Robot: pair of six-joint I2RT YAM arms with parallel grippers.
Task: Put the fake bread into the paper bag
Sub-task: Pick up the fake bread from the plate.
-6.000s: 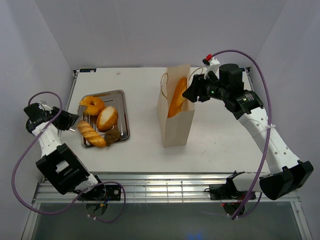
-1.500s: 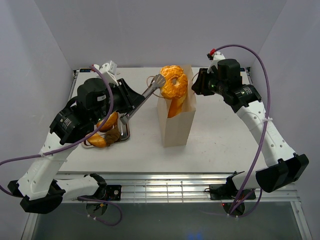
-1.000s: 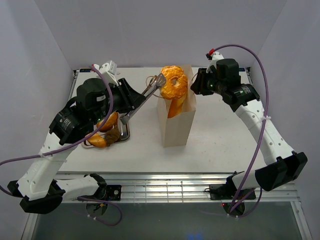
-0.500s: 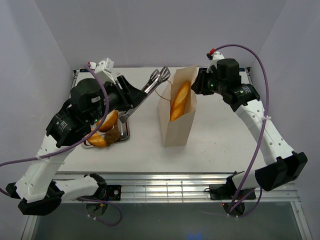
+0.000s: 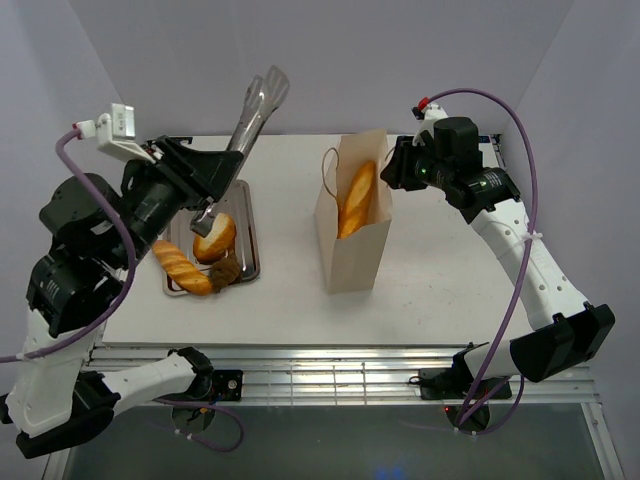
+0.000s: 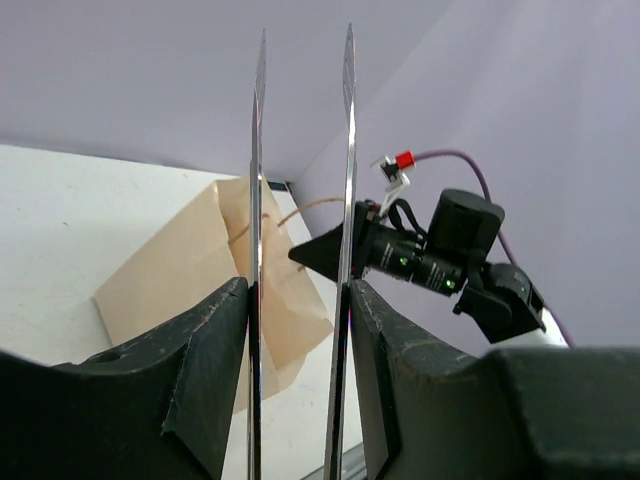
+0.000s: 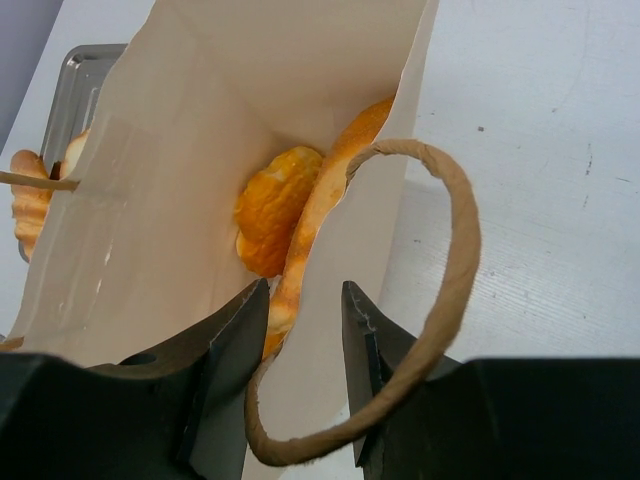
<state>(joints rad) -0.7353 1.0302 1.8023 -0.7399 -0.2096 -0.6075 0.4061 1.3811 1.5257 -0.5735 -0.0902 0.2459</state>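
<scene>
White bench point(image 5: 440, 290) and pale lilac walls point(image 5: 330, 60) are all the setting I get from here.

Nearest me, underneath the high-held left tool point(image 6: 298, 300), the steel tray point(image 5: 244, 200) lies flat on the bench. It carries a ridged loaf point(image 5: 181, 267) on its near side. An oval roll point(image 5: 216, 238) sits just beside the loaf, a little farther out.

The left tool is clamped on the silver tongs point(image 5: 255, 110), with one blade against each finger. The blades run up and away from the tool, roughly parallel with a gap between them. Their tips are in the air, well above the bench.

Ahead of that tool and off to its right, the paper bag point(image 5: 350, 255) stands upright on the bench with its mouth open. A baguette point(image 5: 357, 197) leans inside it, its upper end showing at the mouth. Through the right wrist camera I make out a rounded golden piece point(image 7: 272, 215) lower in the bag. It is left of the baguette and touching it.

Farthest out, the right tool point(image 7: 305, 300) sits at the bag's top edge on the side away from the tray. Its jaws stand only a narrow gap apart, and the bag's wall runs into that gap. I cannot tell whether they actually pinch the paper. A cord handle point(image 7: 462, 240) bows out past the finger on the right of that view and curves back over the fingers, on the camera's side of them.
</scene>
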